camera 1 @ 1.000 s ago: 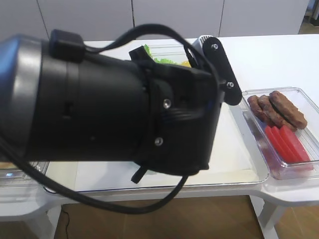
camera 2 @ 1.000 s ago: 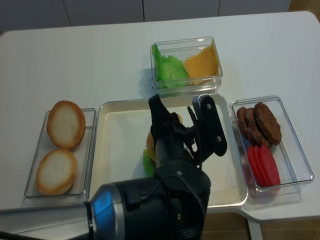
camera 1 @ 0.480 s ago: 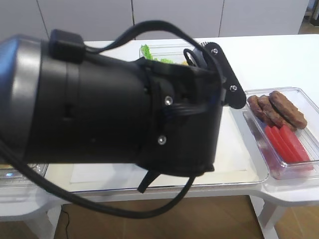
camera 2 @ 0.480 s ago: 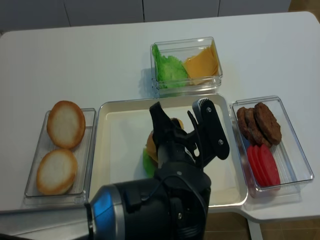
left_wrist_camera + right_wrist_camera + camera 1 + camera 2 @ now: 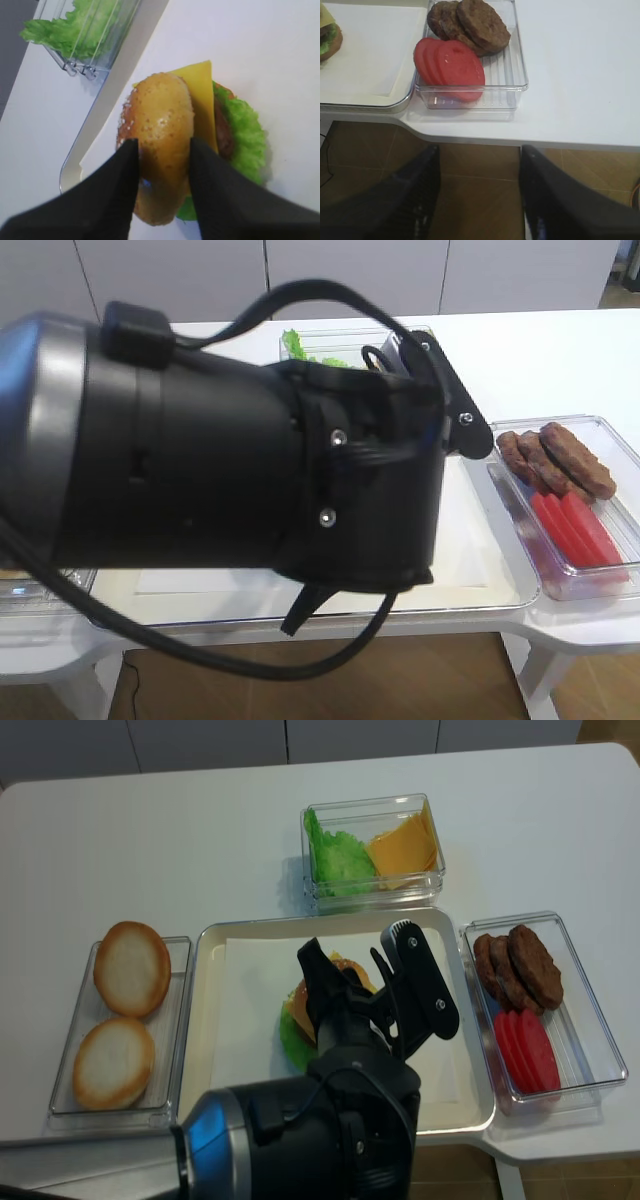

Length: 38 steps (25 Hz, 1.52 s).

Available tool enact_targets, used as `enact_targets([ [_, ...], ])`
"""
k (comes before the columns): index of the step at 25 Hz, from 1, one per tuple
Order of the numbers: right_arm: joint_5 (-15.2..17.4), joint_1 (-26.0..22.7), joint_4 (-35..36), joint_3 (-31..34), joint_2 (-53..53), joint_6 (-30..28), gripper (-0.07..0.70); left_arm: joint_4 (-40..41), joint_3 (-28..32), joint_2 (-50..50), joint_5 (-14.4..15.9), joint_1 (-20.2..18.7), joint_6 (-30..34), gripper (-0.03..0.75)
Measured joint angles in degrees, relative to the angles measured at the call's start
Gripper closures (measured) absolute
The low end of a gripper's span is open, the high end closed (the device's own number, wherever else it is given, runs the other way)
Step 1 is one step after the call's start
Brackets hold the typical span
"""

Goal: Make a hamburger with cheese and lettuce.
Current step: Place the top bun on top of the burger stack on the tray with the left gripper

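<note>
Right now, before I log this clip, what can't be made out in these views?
- Exterior high: the left arm blocks the tray and the burger.
- Realsense: the left gripper covers most of the burger.
- Left wrist: contact between gripper and bun unclear.
- Right wrist: right gripper dark; burger cut off at the left edge.

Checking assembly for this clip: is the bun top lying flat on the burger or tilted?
Tilted. In the left wrist view the bun top leans off the cheese, between the open left gripper fingers; whether they touch it, cannot tell.
</note>
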Motion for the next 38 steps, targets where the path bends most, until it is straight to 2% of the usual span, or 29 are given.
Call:
enact_targets([
  [15, 0.0, 0.0, 0.0, 0.0, 0.0, 0.23, 0.244, -2.12, 0.0, 0.0, -0.09, 0.0, 0.0, 0.405],
  [24, 0.0, 0.0, 0.0, 0.0, 0.0, 0.23, 0.244, -2.12, 0.0, 0.0, -0.26, 0.0, -1.22, 0.269],
  [34, 0.0, 0.0, 0.0, 0.0, 0.0, 0.23, 0.244, -2.12, 0.0, 0.0, -0.4, 0.0, -1.48, 0.256],
  [38, 0.0, 0.0, 0.0, 0.0, 0.0, 0.23, 0.244, -2.64, 0.0, 0.0, 1.8, -0.1, -1.1, 0.256],
])
